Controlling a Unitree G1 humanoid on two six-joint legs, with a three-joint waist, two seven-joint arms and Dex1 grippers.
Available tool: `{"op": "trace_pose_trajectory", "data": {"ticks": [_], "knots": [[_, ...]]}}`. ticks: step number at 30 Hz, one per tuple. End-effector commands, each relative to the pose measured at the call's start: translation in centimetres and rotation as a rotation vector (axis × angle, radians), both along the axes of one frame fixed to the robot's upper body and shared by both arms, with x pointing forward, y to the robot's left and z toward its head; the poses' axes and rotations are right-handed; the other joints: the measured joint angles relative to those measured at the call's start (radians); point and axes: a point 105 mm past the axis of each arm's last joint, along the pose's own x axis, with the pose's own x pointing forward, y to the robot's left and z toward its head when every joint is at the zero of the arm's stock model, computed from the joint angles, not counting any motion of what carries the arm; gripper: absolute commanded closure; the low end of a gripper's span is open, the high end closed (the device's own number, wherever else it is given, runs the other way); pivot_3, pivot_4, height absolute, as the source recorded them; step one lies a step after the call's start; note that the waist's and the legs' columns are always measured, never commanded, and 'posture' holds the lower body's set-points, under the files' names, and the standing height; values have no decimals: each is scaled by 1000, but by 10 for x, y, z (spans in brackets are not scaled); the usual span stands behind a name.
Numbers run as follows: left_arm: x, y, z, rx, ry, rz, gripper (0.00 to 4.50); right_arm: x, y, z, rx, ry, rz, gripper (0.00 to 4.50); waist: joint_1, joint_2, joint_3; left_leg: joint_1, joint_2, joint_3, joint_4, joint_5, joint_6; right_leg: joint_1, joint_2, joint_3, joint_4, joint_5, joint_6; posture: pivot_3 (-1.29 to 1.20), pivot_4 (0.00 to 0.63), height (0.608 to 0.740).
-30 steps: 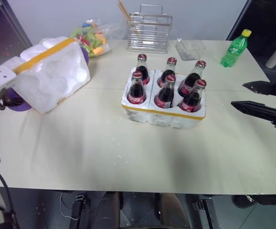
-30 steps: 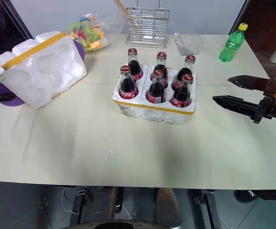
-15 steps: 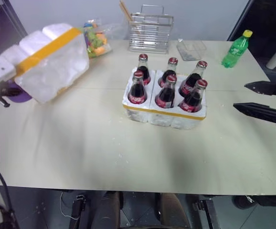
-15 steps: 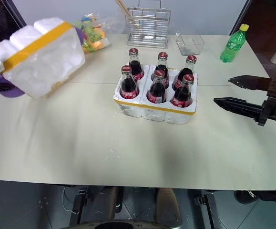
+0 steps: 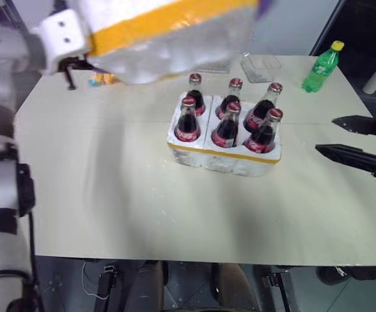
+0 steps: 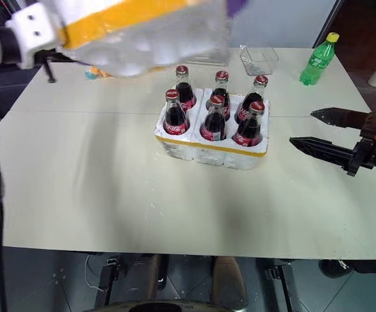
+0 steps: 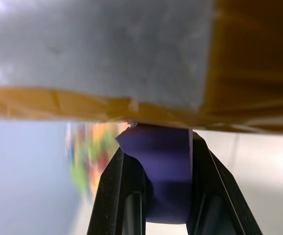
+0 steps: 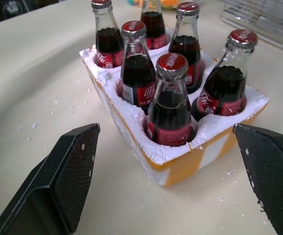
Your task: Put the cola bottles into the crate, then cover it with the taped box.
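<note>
the box (image 5: 168, 32), clamped in the left gripper (image 7: 163, 196), hangs at upper left of the crate (image 5: 223, 156), long axis sideways; right gripper (image 5: 360, 140) gapes wide.

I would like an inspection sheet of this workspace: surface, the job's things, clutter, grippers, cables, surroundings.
Surface: beige table, small white crumbs scattered on it.
Job's things: six cola bottles upright in the crate; taped box held in the air, up and to the left of the crate, not yet over it.
Clutter: green bottle, clear tub, wire rack at the far edge.
Grippers: left gripper shut on the taped box; right gripper open, beside the crate.
Cables: nothing seen on the table.
Surroundings: grey wall behind.
</note>
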Motion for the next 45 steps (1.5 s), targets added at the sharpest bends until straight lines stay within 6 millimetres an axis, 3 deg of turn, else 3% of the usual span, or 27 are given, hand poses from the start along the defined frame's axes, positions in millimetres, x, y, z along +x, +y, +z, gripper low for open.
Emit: {"op": "trace_pose_trajectory", "data": {"ticks": [1, 6, 13, 17, 21, 29, 33, 38, 42, 45], "knots": [[-3, -28, 17, 74, -218, -30, 4125, -7, 0, 12, 4, -79, -12, 0, -1, 0, 0, 0, 0, 0, 0, 0, 0, 0, 0, 0, 0, 0, 0, 0, 150, 739], [-1, -66, 3, 169, -411, -83, 4125, -11, -2, 13, 27, -98, -41, 0, 9, 0, 0, 1, 0, 0, 1, 0, 0, 1, 0, 0, 1, 0, 0, 0, 150, 739], [-7, -94, -24, 276, -569, -163, 4125, -19, -5, 11, 48, -107, -79, 0, 12, 0, 0, 1, -1, 0, 1, 0, 0, 2, 0, 0, 0, 0, 0, 0, 150, 739], [-7, -101, -36, 321, -621, -190, 4125, -22, -3, 9, 52, -106, -87, 0, 12, 0, 0, 1, -1, 0, 2, 0, 0, 2, 0, 0, 1, 0, 0, 0, 150, 739], [-1, -93, -56, 371, -607, -172, 4125, -23, -6, 8, 53, -112, -108, 0, 11, 0, 0, 1, -1, 0, 2, 0, 0, 2, 0, 0, 1, 0, 0, 0, 150, 739], [-3, -75, -78, 386, -551, -118, 268, -22, -6, 8, 60, -113, -118, 0, 10, 0, 0, 1, -1, 0, 1, 0, 0, 3, 0, 0, 0, 0, 0, 0, 150, 739], [-22, -65, -82, 318, -545, -150, 268, -21, -9, 7, 63, -107, -123, 0, 8, 0, 0, 1, -1, 0, 1, 0, 0, 2, 0, 0, 0, 0, 0, 0, 150, 739], [-39, -23, -81, 66, -275, -74, 268, -20, -10, 1, 57, -90, -122, 0, 8, 0, -1, 2, 0, -1, 1, 0, 0, 3, 0, 0, 1, 0, 0, 0, 150, 739], [-61, 11, -77, -264, 232, -68, 268, -19, -12, -7, 36, -52, -101, 0, 7, 0, -1, 2, 0, -1, 1, 0, 0, 3, 0, 0, 1, 0, 0, 0, 150, 739], [-93, 31, -81, -369, 659, -123, 268, -15, -13, -16, 1, -17, -73, 0, 4, 1, -1, 2, 0, -1, 2, 0, 0, 4, 0, 0, 1, 0, 0, 0, 150, 739]]}}
